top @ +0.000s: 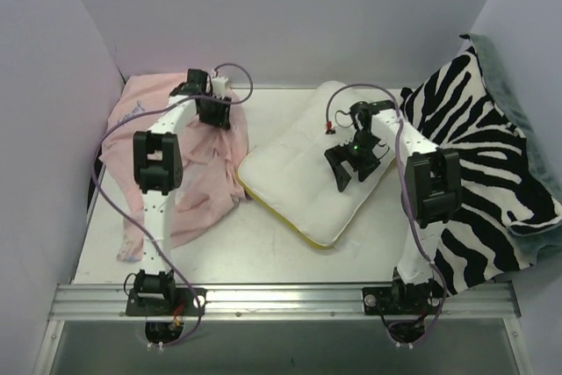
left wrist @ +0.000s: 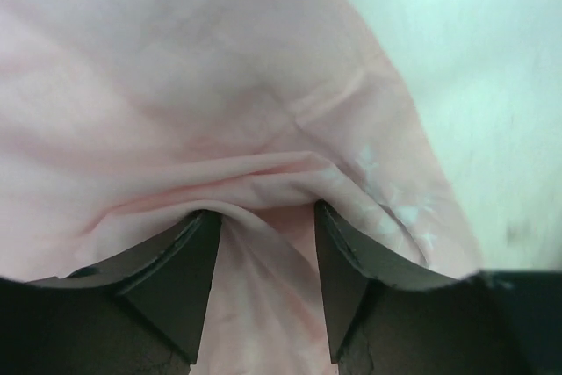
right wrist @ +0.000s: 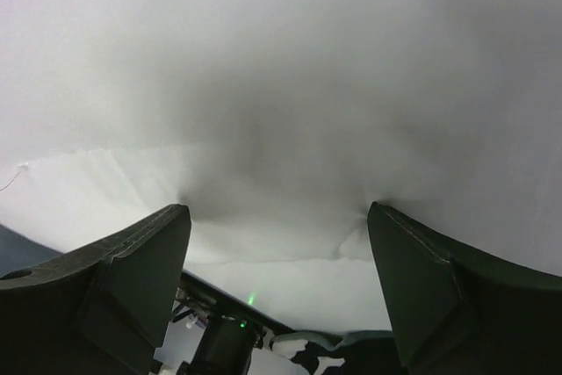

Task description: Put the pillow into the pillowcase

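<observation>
Far left of desk (top: 263, 256): pillowcase (top: 206, 177) lies rumpled, pale pink side showing, a trace of blue print at its far edge. Thin, limp cloth, very light; it will sag and fold on itself, so best taken at the hem of the opening, one layer only, to hold the mouth apart. Which edge is the opening, cannot tell. Left hand (left wrist: 263, 283) sits down on the far part of the case, jaws about half open, tips pressed into the cloth with a raised fold bunched between them; a firm pinch is not evident. Centre: pillow (top: 294, 177) lies flat and skewed, white, plump, yellow band along its near edge, one corner touching the pink cloth. Soft, springy, light but bulky; it dents under pressure, so a corner or the banded edge looks a surer hold than the broad top. Right hand (right wrist: 277, 217) is spread wide over the pillow's right half, both tips resting on the white face, holding nothing. Right: zebra-striped blanket (top: 483, 155), draped, untouched.
</observation>
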